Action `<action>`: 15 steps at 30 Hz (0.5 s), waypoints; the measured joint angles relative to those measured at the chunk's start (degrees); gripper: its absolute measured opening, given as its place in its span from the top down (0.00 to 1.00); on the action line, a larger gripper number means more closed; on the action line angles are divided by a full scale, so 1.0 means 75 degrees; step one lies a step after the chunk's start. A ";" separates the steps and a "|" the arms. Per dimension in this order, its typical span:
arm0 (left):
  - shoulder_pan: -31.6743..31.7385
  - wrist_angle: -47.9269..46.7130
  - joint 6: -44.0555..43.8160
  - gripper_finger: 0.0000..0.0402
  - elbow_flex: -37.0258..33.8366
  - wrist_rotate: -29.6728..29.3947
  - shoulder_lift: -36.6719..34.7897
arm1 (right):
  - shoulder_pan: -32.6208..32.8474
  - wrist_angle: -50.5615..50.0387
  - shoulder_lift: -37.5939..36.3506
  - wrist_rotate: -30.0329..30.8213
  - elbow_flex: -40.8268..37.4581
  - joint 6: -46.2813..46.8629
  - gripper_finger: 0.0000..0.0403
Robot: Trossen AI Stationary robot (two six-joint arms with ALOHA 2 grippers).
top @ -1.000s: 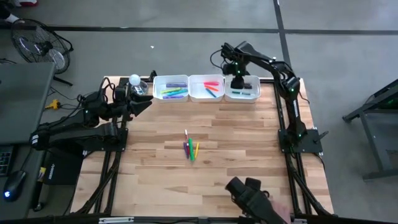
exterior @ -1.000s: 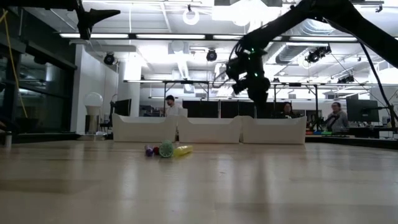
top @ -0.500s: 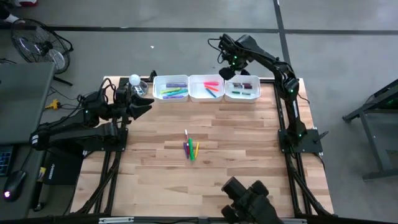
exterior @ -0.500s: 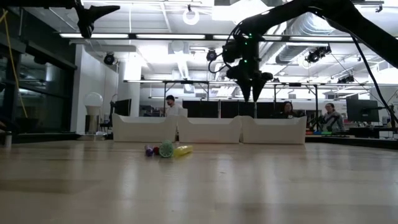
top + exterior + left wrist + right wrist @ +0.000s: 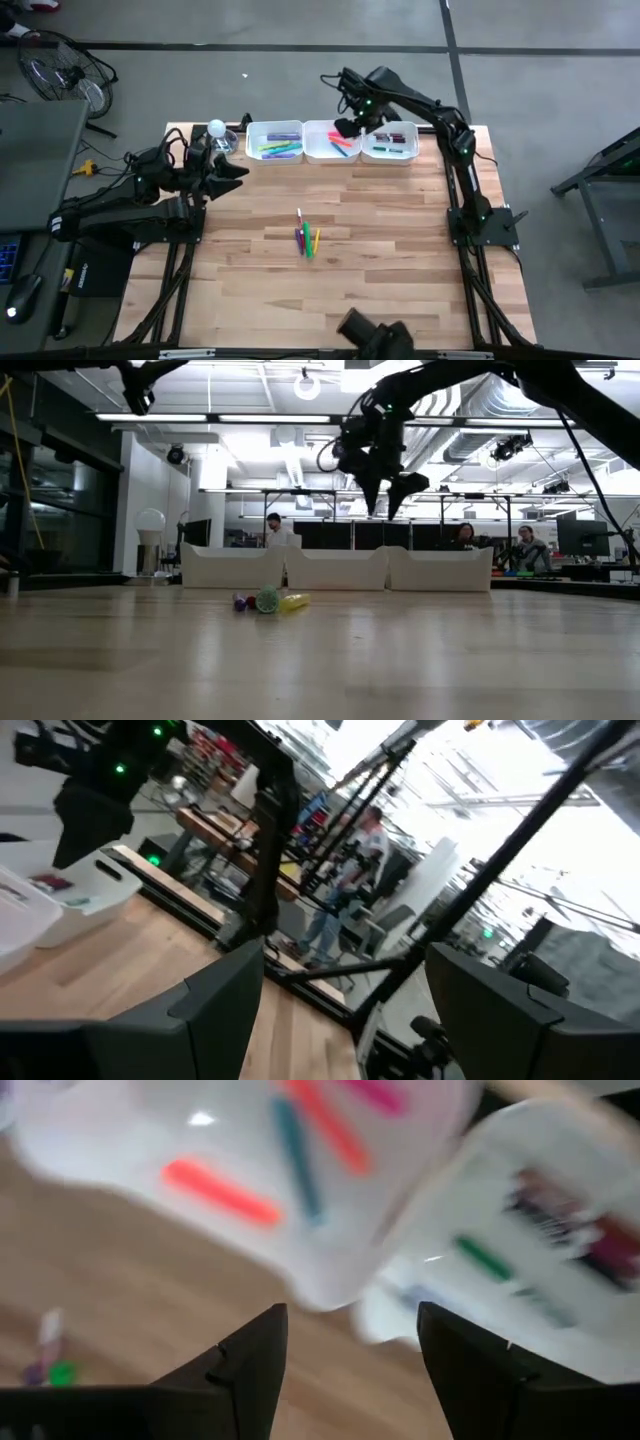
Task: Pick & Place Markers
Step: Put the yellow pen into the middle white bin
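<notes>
Jaws open on right gripper (image 5: 347, 127) over trays (image 5: 331, 150); left gripper (image 5: 236, 170) open too. Loose markers (image 5: 307, 239): thin, multicolored, mid-table.

Overhead camera looks straight down; low camera faces level across the shared table (image 5: 400, 230).

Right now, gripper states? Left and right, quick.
Left gripper: open, empty, waiting at the table's left edge.
Right gripper: open, empty, raised above the trays.
</notes>
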 joint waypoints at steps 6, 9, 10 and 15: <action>-0.0001 0.0000 0.0002 0.31 0.0000 0.0339 -0.0001 | 0.0793 -0.0009 0.0000 -0.0393 0.0000 0.0459 0.47; -0.0001 0.0000 0.0002 0.31 0.0000 0.0478 -0.0001 | 0.1258 -0.0007 0.0000 -0.0383 -0.0004 0.0750 0.47; -0.0001 0.0000 0.0001 0.31 0.0000 0.0560 0.0000 | 0.1423 -0.0006 0.0000 -0.0316 -0.0006 0.0848 0.47; -0.0001 0.0000 0.0009 0.31 0.0000 0.0790 0.0001 | 0.2239 -0.0003 0.0000 0.0211 -0.0006 0.1200 0.47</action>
